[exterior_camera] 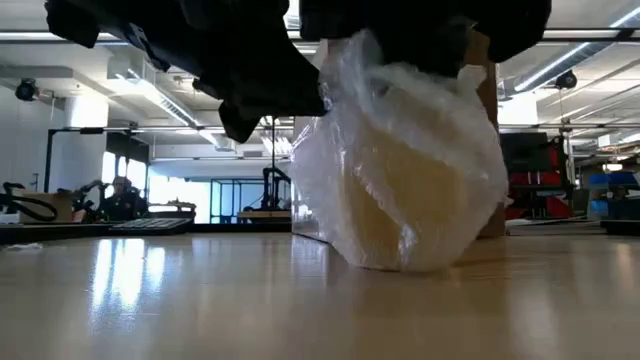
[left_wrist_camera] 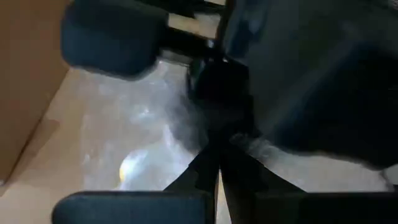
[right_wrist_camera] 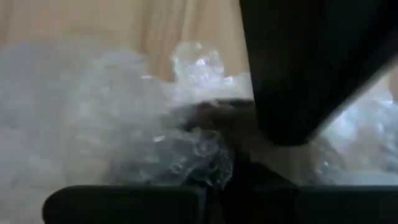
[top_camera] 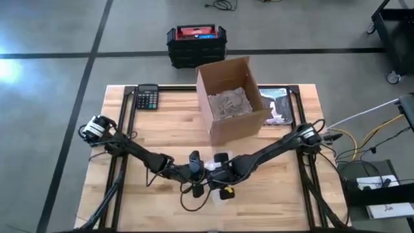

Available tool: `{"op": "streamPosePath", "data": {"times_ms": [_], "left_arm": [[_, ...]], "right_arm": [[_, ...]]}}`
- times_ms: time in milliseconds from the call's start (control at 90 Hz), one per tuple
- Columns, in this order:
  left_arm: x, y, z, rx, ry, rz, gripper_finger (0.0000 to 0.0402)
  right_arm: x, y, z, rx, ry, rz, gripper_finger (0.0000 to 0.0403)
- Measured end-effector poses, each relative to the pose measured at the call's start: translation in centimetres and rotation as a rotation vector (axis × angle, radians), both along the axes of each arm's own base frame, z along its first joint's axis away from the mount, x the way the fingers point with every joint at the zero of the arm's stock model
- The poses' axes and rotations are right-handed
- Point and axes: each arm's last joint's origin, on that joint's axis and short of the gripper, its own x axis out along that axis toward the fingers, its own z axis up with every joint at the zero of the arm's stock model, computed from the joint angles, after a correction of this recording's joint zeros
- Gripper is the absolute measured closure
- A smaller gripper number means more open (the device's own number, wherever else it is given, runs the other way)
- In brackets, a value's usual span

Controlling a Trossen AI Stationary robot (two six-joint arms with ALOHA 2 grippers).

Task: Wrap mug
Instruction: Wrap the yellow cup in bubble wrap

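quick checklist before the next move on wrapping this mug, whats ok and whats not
1. Mug covered by the clear plastic wrap: ok in the low view, pale yellow shows through on the side seen.
2. Bundle resting on the table: ok, its base sits on the wood.
3. Both pincers at the bundle: ok, left pincer and right pincer meet over it in front of the box.
4. Pincer grip on the wrap: cannot tell, fingers are too hidden.
5. Wrap closed on top: cannot tell, the arms block it.
6. Cardboard box clear of the work: ok, it stands apart behind the bundle.
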Motion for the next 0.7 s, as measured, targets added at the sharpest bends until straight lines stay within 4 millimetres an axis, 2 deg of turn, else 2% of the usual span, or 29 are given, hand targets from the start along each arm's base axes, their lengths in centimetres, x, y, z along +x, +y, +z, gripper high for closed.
{"op": "streamPosePath", "data": {"times_ms": [133,256,322,489,700], "left_arm": [[0.0,-0.1,0.0,-0.006,0.006,-0.020,0.0402],[0.0,-0.1,0.0,-0.009,0.006,-0.020,0.0402],[0.0,-0.1,0.0,-0.009,0.006,-0.021,0.0402],[0.0,-0.1,0.0,-0.009,0.008,-0.021,0.0402],[0.0,-0.1,0.0,-0.009,0.007,-0.022,0.0402]], "right_arm": [[0.1,0.1,0.0,0.047,0.018,0.027,0.0401],[-0.2,0.0,2.0,0.047,0.007,0.029,0.0401],[-0.6,-0.1,3.6,0.057,-0.011,0.036,0.0401],[-2.1,-0.6,9.5,0.100,-0.124,0.049,0.0401],[-5.3,-1.3,13.3,0.096,-0.111,-0.026,0.0401]]}}
